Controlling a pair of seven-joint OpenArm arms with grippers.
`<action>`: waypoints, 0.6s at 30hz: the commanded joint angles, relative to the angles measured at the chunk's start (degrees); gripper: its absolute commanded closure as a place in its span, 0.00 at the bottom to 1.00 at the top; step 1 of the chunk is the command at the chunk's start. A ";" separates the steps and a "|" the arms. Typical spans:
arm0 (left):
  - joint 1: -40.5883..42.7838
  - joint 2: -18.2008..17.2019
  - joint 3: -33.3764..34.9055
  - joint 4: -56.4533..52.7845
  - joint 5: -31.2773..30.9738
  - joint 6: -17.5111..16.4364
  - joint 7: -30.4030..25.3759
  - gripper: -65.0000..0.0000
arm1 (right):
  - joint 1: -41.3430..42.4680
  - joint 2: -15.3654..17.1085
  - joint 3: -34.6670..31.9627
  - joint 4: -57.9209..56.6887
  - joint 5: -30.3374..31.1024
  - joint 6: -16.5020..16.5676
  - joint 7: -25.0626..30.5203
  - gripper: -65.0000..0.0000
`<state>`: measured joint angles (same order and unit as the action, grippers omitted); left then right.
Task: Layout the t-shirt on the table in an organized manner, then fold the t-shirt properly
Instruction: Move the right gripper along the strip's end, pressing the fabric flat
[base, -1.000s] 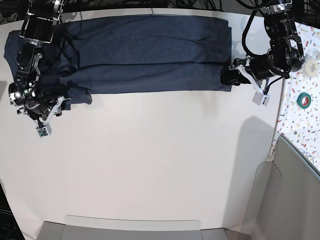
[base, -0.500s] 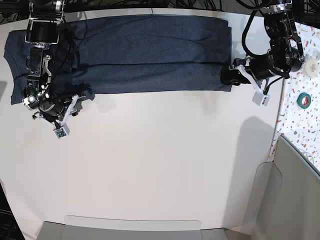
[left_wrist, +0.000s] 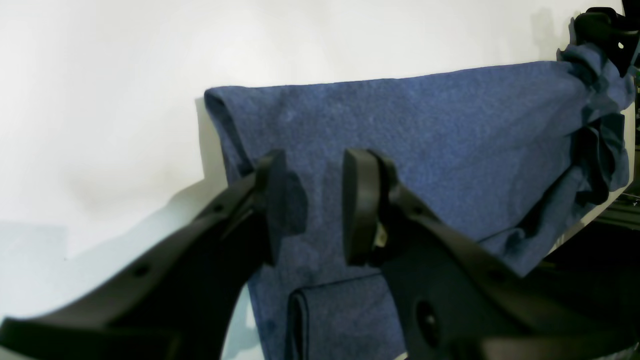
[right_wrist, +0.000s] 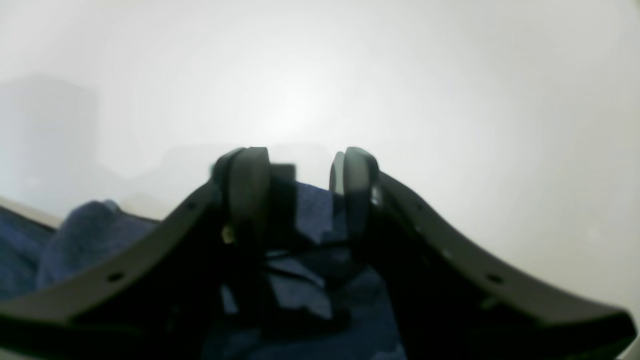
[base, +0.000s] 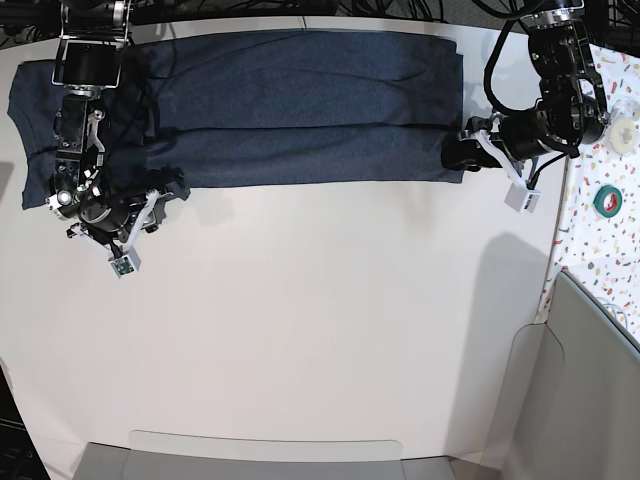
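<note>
Heathered navy t-shirt (base: 300, 105) lies as a long rectangle on matte table (base: 320, 330).

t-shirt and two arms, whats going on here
A two-armed robot is folding a navy t-shirt that lies as a long band across the far side of the white table. The left gripper sits at one end of the band, fingers apart above the cloth. The right gripper is at the other end with bunched fabric below its open fingers.

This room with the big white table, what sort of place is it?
Probably a robotics lab bench, not a home: two black robot arms work over a bare white table, cables hang behind it, and the only item handled is a navy t-shirt.
</note>
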<state>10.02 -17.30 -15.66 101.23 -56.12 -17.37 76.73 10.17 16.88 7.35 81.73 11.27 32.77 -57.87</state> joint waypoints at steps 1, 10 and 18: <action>-0.48 -0.68 -0.30 0.88 -1.16 0.09 -0.38 0.72 | 1.39 0.57 0.25 1.65 0.47 -0.29 1.12 0.62; -0.40 -0.68 -0.30 0.88 -1.16 0.09 -0.38 0.72 | 2.35 -1.46 0.07 6.57 0.38 -0.47 0.86 0.62; -0.31 -0.68 -0.30 0.88 -1.16 0.09 -0.20 0.72 | -1.34 -1.98 -0.01 7.72 -3.14 -0.64 0.77 0.62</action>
<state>10.15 -17.32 -15.66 101.25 -56.12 -17.34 76.75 7.51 14.17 7.07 88.33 7.75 32.60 -58.08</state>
